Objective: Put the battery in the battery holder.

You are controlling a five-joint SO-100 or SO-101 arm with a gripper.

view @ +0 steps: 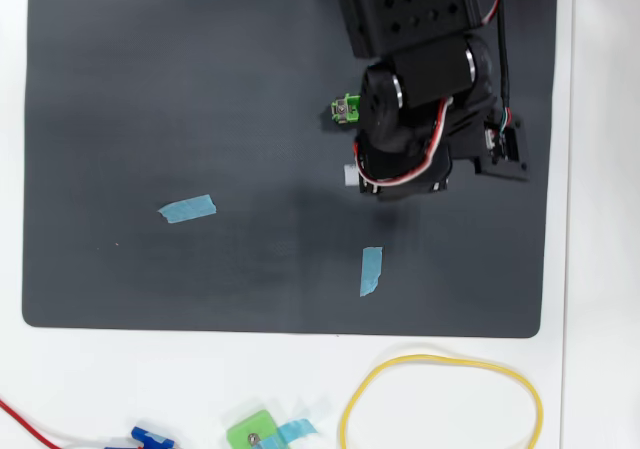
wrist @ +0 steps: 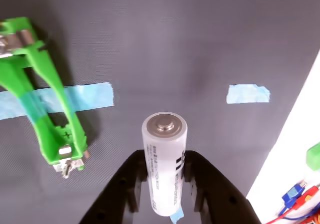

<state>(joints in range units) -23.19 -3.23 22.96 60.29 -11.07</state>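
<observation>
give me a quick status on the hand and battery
Hand shut on battery, held clear of the mat. Battery holder empty, taped down left in wrist view. Nothing between them.

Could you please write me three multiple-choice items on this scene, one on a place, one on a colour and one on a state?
1. In the wrist view, where does the battery holder lie from the battery?
A. left
B. right
C. under it

2. What colour is the loose loop below the mat in the overhead view?
A. red
B. yellow
C. blue

3. How is the gripper?
A. open and empty
B. shut on the battery
C. out of view

Answers: 1 A, the green frame sits at the left edge. 2 B, it is a yellow ring. 3 B, both fingers press the white cylinder's sides.
</observation>
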